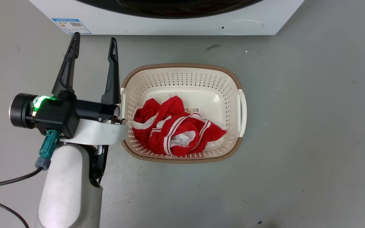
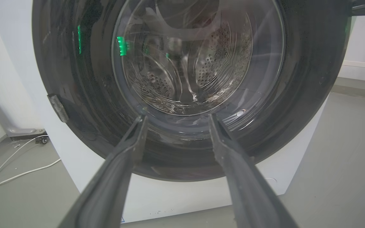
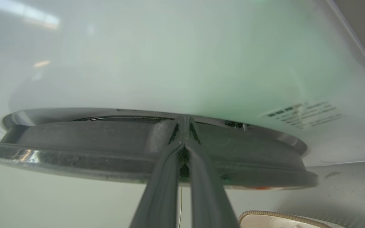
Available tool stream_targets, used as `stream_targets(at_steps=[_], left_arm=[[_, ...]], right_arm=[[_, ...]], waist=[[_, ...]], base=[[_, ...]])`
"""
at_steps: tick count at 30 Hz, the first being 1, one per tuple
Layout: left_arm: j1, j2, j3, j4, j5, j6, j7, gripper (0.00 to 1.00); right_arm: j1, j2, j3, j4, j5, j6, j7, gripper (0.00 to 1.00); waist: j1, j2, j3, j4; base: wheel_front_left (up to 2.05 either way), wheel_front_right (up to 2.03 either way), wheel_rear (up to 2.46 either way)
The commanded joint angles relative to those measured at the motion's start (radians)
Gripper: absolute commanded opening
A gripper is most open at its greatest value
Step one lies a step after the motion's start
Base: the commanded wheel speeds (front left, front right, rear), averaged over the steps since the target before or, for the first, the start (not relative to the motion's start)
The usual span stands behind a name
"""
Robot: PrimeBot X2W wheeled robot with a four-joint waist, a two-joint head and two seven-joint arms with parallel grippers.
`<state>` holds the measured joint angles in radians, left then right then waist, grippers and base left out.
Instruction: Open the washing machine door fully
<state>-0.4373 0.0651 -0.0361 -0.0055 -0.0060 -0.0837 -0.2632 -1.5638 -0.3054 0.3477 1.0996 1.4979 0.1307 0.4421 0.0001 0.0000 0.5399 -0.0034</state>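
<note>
- While the round glossy black washing machine door (image 2: pixel 71 95) looks closed against the white boxy washing machine (image 1: pixel 169 27), opening seems barely begun.
- The right hand (image 3: pixel 182 126), fingers pressed together, sits at the door's rim.
- The left hand (image 1: pixel 94 38) hangs spread, empty.

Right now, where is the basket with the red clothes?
In the head view, the laundry basket sits mid-picture on the floor, in front of the washing machine, with the left gripper to its left.
</note>
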Motion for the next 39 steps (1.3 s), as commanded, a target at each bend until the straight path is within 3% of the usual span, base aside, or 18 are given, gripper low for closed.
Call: stream_targets(at_steps=[1,8,19,39], left_arm=[[-0.016,0.002,-0.003,-0.004,-0.005,0.005,-0.002,1.0],[-0.021,0.001,-0.002,0.001,-0.012,0.008,-0.003,1.0],[-0.002,-0.002,0.002,0.02,-0.015,0.014,-0.003,1.0],[0.152,0.005,0.042,0.103,-0.027,0.011,-0.003,1.0]], right_arm=[[-0.02,0.01,0.005,0.006,-0.004,0.0,0.015,0.0],[-0.004,0.04,0.013,-0.017,0.02,0.001,0.111,0.0],[0.1,0.014,0.003,-0.093,0.076,0.001,0.276,0.0],[0.483,0.062,0.055,-0.33,0.135,0.001,0.442,0.0]], waist=[[-0.0001,0.0,0.009,0.004],[-0.0001,0.0,0.018,0.011],[-0.0001,0.0,-0.026,0.003],[-0.0001,0.0,-0.297,-0.032]], base=[[0.0,0.0,0.0],[0.0,0.0,0.0],[0.0,0.0,0.0],[0.0,0.0,0.0]])
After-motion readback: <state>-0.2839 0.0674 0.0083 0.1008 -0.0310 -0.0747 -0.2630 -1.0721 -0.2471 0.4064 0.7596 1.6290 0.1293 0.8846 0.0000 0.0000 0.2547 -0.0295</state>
